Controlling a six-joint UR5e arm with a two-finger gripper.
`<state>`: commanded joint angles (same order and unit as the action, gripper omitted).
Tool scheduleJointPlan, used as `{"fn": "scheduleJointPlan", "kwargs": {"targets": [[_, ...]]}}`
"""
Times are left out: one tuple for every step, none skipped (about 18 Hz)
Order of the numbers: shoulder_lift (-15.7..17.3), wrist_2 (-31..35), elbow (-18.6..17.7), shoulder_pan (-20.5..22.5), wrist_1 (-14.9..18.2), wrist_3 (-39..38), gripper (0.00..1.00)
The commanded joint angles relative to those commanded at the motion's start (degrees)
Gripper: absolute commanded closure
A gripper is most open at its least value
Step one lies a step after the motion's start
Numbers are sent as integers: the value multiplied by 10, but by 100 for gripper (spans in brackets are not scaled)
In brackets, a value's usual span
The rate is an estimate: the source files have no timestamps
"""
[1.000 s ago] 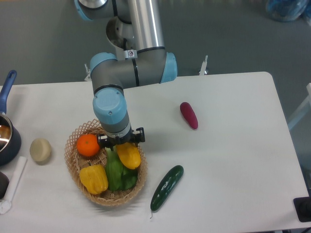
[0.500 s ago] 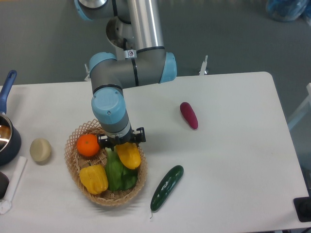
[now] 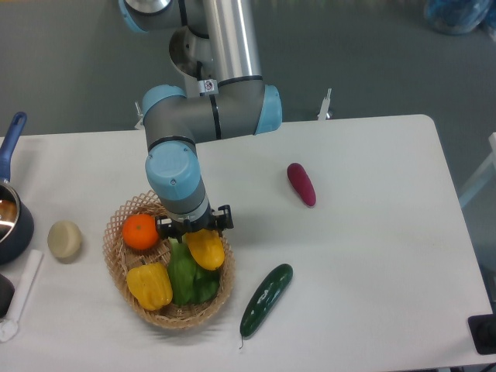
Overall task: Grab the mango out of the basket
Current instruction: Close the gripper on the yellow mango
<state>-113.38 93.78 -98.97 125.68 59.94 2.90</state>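
The mango (image 3: 207,249), a smooth yellow-orange oval, lies in the right side of the tan wicker basket (image 3: 116,268). My gripper (image 3: 195,231) points straight down over the mango's upper end, at or just above it. The black fingers show below the blue wrist, and the jaws stand wide open, but I cannot make out whether they touch the fruit. The mango leans against a green pepper (image 3: 188,279).
The basket also holds a round orange (image 3: 140,232) at the left and a lumpy yellow bell pepper (image 3: 149,285) at the front. On the table lie a cucumber (image 3: 266,298), a purple eggplant (image 3: 301,184) and a beige lump (image 3: 64,239). A dark pot (image 3: 11,226) sits at the left edge.
The wrist has barely moved in the picture. The mango and the other fruits lie where they were.
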Motion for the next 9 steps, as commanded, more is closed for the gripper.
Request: {"fn": "scheduleJointPlan", "kwargs": {"targets": [[0,0,-1,0,0,0,13],[0,0,-1,-1,1,0,14],[1,0,-1,0,1,1,15],[3,0,-1,-1,1,1,18],[3,0,-1,-1,1,1,23],[3,0,0,-1,1,1,26],[4,0,0,-1,1,1,32],[4,0,0,-1,1,1,35],[6,0,0,0,2,1,41]]}}
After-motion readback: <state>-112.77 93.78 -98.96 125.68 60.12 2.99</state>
